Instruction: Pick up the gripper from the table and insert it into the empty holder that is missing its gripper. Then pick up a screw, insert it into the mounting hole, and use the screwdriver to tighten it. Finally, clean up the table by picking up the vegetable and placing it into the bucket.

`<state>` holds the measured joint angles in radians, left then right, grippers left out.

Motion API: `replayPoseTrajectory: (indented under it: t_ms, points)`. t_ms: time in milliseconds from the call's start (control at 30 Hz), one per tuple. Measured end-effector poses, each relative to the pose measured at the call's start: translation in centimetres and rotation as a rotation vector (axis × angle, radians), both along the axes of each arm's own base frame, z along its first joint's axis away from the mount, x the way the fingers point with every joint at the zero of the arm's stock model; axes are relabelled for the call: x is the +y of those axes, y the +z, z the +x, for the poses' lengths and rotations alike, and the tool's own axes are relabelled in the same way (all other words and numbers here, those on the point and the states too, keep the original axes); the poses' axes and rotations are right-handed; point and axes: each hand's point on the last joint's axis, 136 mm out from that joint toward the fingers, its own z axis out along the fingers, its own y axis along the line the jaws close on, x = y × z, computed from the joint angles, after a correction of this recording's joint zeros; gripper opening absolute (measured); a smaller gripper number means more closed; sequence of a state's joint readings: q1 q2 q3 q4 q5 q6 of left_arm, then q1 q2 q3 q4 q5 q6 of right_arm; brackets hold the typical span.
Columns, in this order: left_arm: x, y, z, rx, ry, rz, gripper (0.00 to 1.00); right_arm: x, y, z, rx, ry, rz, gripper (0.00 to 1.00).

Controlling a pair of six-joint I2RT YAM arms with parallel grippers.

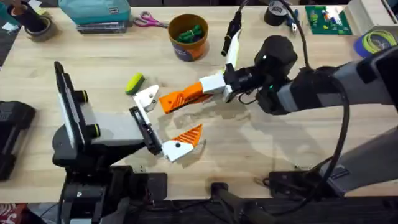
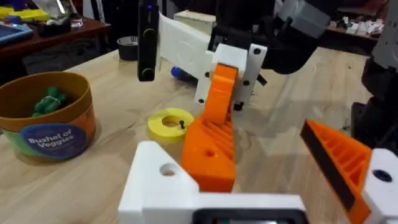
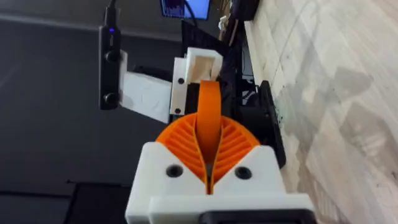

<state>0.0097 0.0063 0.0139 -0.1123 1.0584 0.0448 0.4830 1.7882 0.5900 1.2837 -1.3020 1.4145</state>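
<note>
Reading the one clear label first, you'll find "Bushel of Veggies" on a blue oval on the bucket (image 2: 46, 121), which stands at the far side of the desk (image 1: 93, 68) with dark green pieces (image 2: 50, 102) inside. Your right gripper (image 1: 214, 89) has its jaws closed tight on the gripper (image 1: 181, 98), the loose orange ribbed finger, and holds it level above the desk with its free end just at the holder (image 1: 147, 98), the bare white bracket on your left arm. I cannot tell whether the two touch. Your left gripper (image 1: 163, 123) stands with its jaws wide, gripping nothing; its other bracket carries an orange finger (image 1: 188, 134). The vegetable (image 1: 134, 83) lies on the desk just beyond the holder. A yellow disc (image 2: 170, 124) with a small dark screw (image 2: 181, 124) on it sits near the bucket. The desk is pale wood grain. Scissors (image 1: 147, 21), a green circuit board (image 1: 328, 18) and tape rolls (image 1: 375, 42) lie along its far edge.
</note>
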Motion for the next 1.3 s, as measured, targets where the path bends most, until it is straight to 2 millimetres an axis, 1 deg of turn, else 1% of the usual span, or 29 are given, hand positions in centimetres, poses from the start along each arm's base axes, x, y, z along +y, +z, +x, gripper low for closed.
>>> replayPoseTrajectory:
  t_ms: [333,533,1300]
  points:
    - [0.0,-0.02,0.0,0.0,0.0,0.0,0.985,0.11,0.65,0.0,-0.048,-0.004,0.026,0.009]
    - [0.0,-0.02,0.0,0.0,0.0,0.0,0.986,0.46,0.94,-0.37,-0.067,0.005,0.038,0.009]
    - [0.0,-0.02,0.0,0.0,0.0,0.0,0.986,0.86,0.77,-0.2,-0.034,-0.015,0.026,0.009]
